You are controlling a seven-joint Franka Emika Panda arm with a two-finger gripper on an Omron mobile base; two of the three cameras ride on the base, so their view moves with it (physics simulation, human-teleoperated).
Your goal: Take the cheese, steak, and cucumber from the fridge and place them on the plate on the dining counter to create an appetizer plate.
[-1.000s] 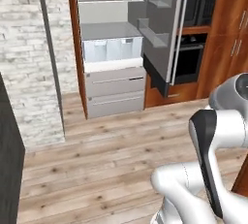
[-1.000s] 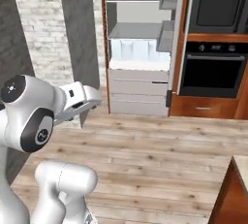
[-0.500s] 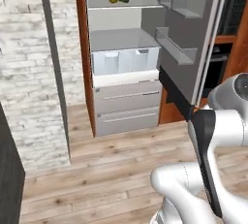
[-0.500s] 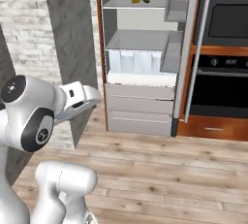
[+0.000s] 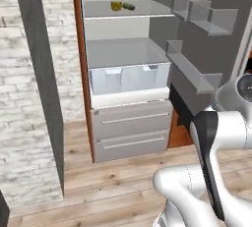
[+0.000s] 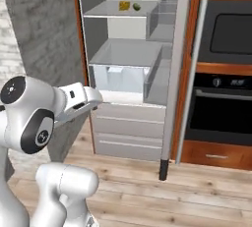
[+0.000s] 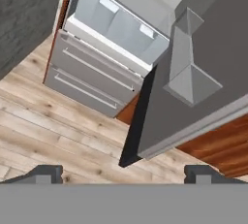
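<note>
The wide, empty pincer (image 7: 123, 172) may strike the tall grey fridge's (image 5: 125, 64) open door (image 6: 173, 73) when reaching the yellow speckled cheese (image 5: 116, 6) on its upper shelf.

cheese (image 5: 116, 6) beside cucumber (image 5: 129, 7) (fridge (image 5: 123, 81) shelf)

Kitchen — open fridge (image 5: 128, 73), probably wall oven (image 6: 224, 108)

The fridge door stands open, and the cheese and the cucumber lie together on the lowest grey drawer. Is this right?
Not quite. The fridge door is open, but the cheese and the cucumber lie side by side on the upper glass shelf, well above the grey drawers. The left base view shows this.
</note>
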